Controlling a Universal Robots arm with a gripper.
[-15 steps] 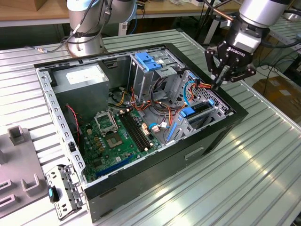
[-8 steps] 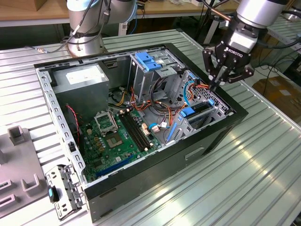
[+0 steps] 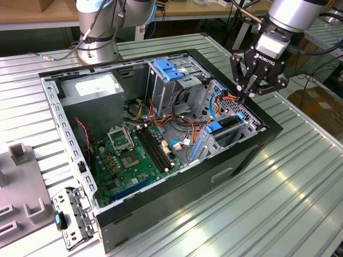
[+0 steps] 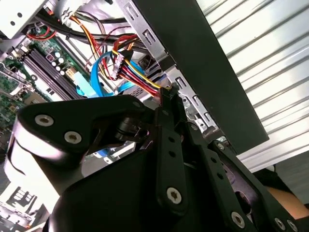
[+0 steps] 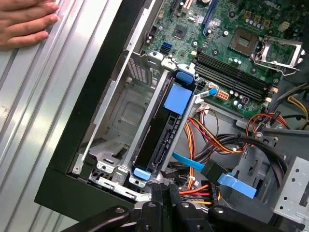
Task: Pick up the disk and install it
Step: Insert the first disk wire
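The disk [image 5: 161, 135] stands on edge in a slot of the metal drive cage [image 5: 120, 111] at the corner of the open computer case [image 3: 225, 171]. Blue tabs show at both of its ends. In the exterior view the disk [image 3: 228, 122] sits low in the cage at that view's right. My gripper [image 3: 242, 99] hangs just above the cage, fingers closed on the end of some wires. In the second wrist view the gripper [image 4: 168, 93] has its tips at the end of a bundle of coloured power wires [image 4: 133, 72]. The first wrist view has the gripper [image 5: 166, 192] over the disk's end.
A person's hand [image 5: 24, 24] rests on the ribbed table beside the case. Inside the case are a grey power supply [image 3: 94, 88], a light-blue bracket [image 3: 169, 69], the green motherboard [image 3: 128, 155] and loose cables. Grey fixtures [image 3: 21, 182] lie at the exterior view's left.
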